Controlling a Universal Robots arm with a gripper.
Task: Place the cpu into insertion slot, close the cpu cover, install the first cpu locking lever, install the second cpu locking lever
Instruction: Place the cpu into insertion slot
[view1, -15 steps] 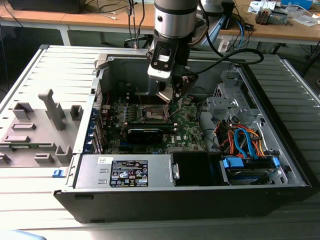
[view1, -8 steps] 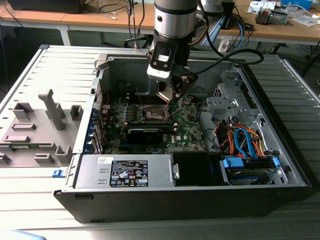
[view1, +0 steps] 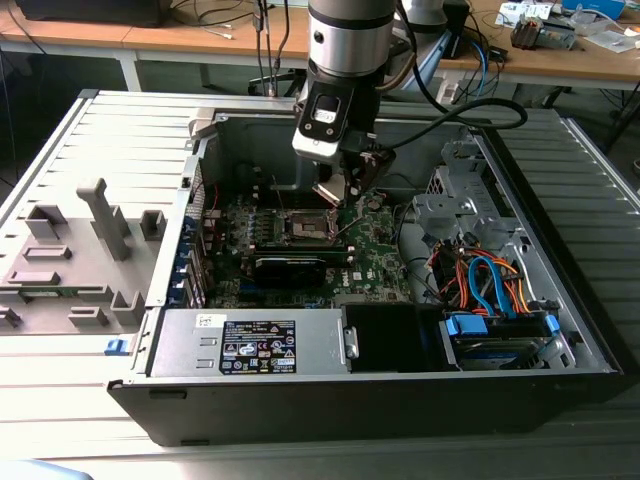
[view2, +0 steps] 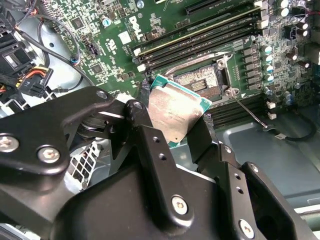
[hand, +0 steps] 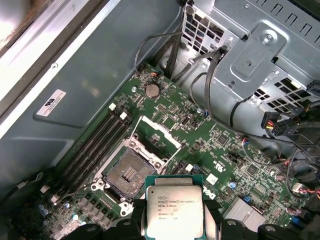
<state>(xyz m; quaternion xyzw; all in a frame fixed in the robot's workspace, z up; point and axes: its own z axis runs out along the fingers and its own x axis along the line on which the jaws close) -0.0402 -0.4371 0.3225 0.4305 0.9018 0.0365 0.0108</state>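
Note:
My gripper (view2: 172, 126) is shut on the cpu (view2: 176, 111), a flat square chip with a silvery top and green edge, held by two opposite sides between the black fingers (hand: 212, 212). In the first wrist view the cpu (hand: 174, 210) hangs a little above the green board, just off to one side of the insertion slot (hand: 129, 174). The slot's dark centre is bare. The cpu cover (hand: 159, 134) stands swung up at the slot's far edge, and a thin lever (hand: 172, 155) sticks up beside it. In the exterior view the gripper (view1: 345, 192) hovers over the slot (view1: 308, 228) inside the open computer case.
Memory slots (hand: 92, 150) run along one side of the socket. A metal drive cage (view1: 455, 205) and bundled cables (view1: 480, 280) fill the case on the exterior view's right. The power supply (view1: 250, 345) lies at the front. A grey fixture (view1: 90, 250) sits outside the case on the exterior view's left.

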